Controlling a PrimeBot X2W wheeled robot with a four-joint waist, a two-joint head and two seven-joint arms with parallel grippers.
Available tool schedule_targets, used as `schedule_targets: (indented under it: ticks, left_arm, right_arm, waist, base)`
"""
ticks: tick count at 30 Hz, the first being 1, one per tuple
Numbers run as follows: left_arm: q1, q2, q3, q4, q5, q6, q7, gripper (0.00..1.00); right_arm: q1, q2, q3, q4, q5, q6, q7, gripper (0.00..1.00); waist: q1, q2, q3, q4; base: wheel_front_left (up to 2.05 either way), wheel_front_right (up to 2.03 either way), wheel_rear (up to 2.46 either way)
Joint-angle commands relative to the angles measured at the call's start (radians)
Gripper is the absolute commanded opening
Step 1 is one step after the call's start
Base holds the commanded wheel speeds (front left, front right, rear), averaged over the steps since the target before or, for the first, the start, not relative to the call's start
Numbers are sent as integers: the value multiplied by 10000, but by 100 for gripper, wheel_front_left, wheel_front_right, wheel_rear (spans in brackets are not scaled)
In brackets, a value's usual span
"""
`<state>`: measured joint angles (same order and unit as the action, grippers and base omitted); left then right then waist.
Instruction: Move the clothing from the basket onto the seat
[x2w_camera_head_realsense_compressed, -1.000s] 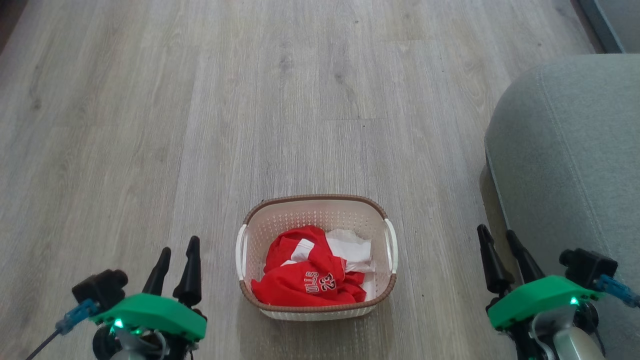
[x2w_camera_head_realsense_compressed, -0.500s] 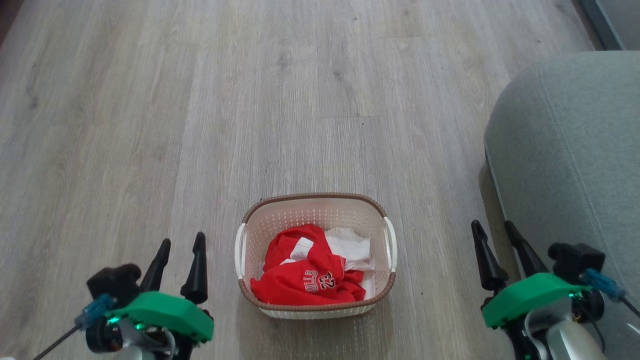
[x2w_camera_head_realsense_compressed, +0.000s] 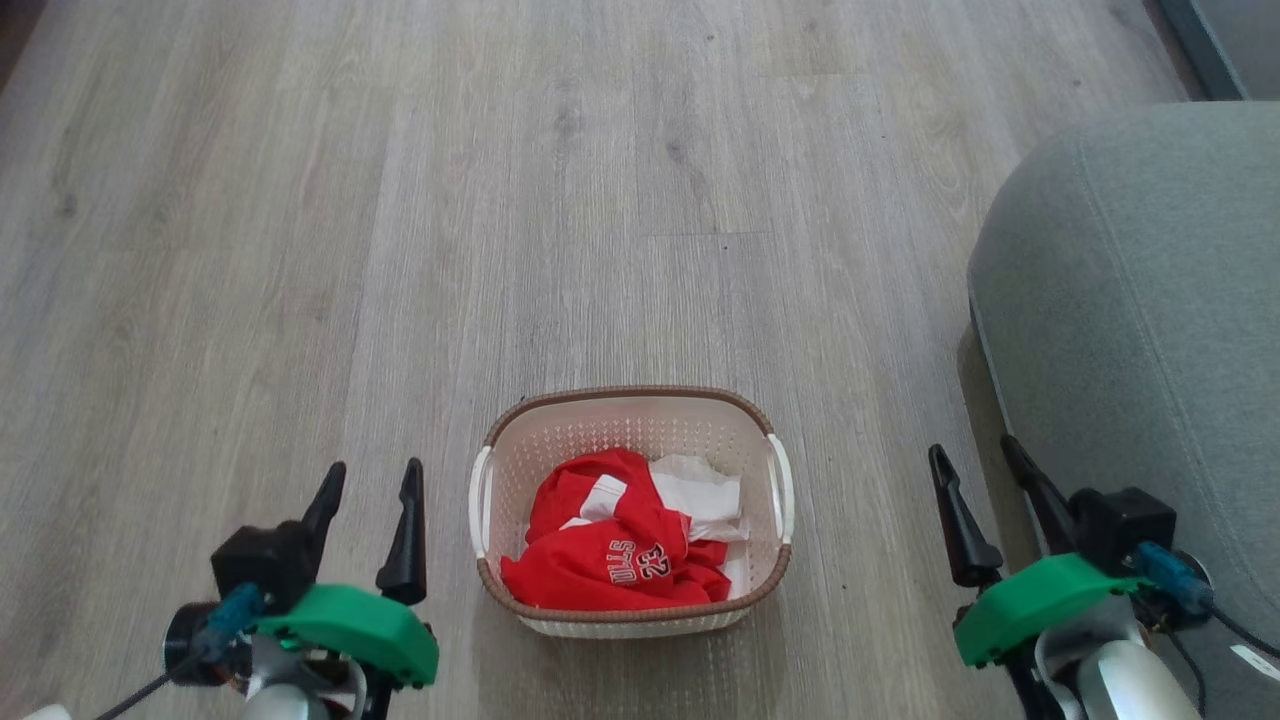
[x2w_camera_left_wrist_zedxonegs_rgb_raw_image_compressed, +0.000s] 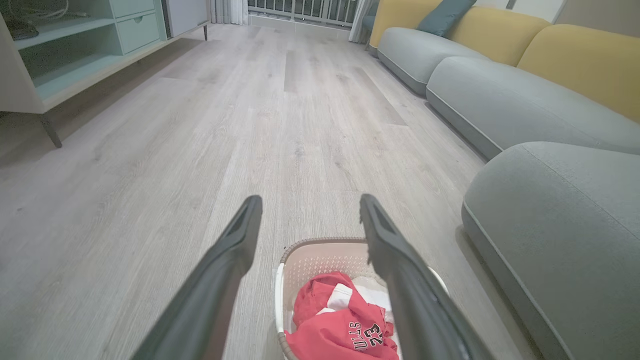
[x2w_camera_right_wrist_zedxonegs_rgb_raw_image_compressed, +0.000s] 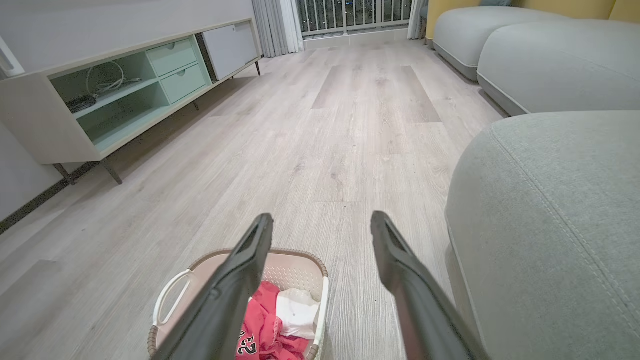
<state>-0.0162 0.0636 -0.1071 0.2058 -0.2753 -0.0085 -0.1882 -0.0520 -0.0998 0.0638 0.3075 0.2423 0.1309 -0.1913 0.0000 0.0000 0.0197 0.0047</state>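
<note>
Flanking the lower-centre basket (x2w_camera_head_realsense_compressed: 630, 393), my left gripper (x2w_camera_head_realsense_compressed: 372, 468) and right gripper (x2w_camera_head_realsense_compressed: 972, 450) gape empty; snagging its rim could spill the jersey (x2w_camera_head_realsense_compressed: 600, 565).

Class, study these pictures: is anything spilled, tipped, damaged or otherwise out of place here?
Nothing stands out. The basket stands upright on the floor, the red jersey lies crumpled but wholly inside it, and the seat beside it looks undamaged.
</note>
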Motion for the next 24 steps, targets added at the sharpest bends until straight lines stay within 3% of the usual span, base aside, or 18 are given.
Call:
schedule_targets:
  ticks: [1, 19, 24]
  left_arm:
    - [-484, 153, 193, -393, 302, 65, -197, 100]
    - [-479, 35, 406, -391, 2158, -133, -723, 100]
    - [-479, -23, 503, -331, 2218, -231, -736, 100]
  right_arm:
    - [-452, -168, 192, -300, -299, -1, -162, 100]
    - [-411, -88, 297, -128, -1581, -2, -692, 100]
    - [-418, -67, 269, -82, -1433, -2, -705, 100]
  waist:
    - [0, 0, 2, -1]
    - [0, 0, 47, -32]
    - [0, 0, 54, -46]
  base:
    - [0, 0, 0]
    - [0, 0, 0]
    - [0, 0, 0]
